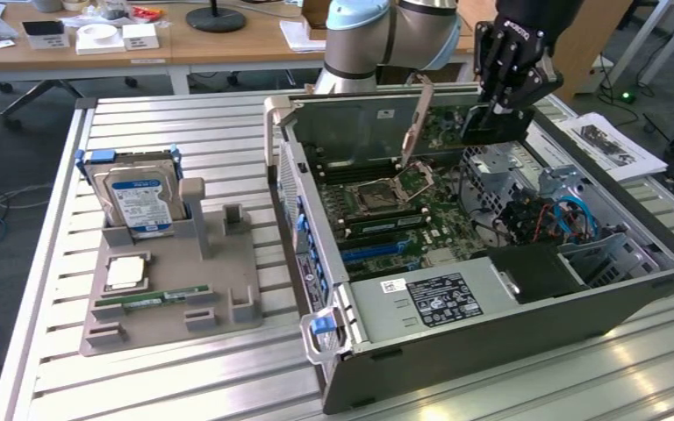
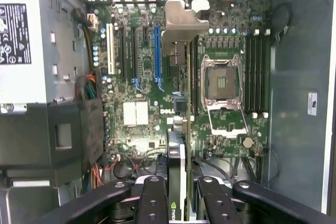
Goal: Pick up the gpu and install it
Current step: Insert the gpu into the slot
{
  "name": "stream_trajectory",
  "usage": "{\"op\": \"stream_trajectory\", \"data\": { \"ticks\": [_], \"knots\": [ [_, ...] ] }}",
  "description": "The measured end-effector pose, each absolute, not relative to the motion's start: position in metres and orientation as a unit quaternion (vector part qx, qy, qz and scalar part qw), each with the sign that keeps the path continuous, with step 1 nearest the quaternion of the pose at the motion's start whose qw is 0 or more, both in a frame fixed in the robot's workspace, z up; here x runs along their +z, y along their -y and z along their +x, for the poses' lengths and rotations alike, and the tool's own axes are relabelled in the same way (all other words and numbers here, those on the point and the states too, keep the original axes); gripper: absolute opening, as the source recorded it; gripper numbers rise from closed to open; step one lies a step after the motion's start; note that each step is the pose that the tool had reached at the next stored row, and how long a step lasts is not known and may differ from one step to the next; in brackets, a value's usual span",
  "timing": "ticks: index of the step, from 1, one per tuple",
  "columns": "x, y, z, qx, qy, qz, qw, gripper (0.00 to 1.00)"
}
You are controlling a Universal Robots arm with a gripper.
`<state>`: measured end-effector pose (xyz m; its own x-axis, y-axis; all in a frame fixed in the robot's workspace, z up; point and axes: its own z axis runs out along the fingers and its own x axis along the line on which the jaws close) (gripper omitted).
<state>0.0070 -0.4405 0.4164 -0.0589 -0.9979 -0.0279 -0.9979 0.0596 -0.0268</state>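
Observation:
My gripper (image 1: 502,107) hangs over the far side of the open computer case (image 1: 313,219), shut on the gpu (image 1: 497,128), a dark flat card held on edge above the motherboard (image 1: 437,215). In the wrist view the gpu (image 2: 177,156) runs edge-on between my fingers (image 2: 152,198), with its silver bracket end (image 2: 181,22) pointing away from the gripper (image 2: 177,195). It is lifted clear of the board, beside the blue expansion slot (image 2: 157,51) and the open processor socket (image 2: 223,85).
A grey holder tray (image 1: 161,324) at the exterior view's left carries a hard drive (image 1: 138,197), a processor chip (image 1: 126,274) and a green memory stick (image 1: 150,301). Inside the case are the power supply (image 1: 431,298), drive cage (image 1: 606,254) and loose cables (image 1: 548,219).

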Motion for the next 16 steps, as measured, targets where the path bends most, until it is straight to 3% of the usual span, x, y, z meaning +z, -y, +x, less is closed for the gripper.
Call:
{"op": "stream_trajectory", "data": {
  "ticks": [16],
  "knots": [
    [0.411,0.441,-0.005,-0.002,-0.732,-0.681,0.018,0.27]
  ]
}}
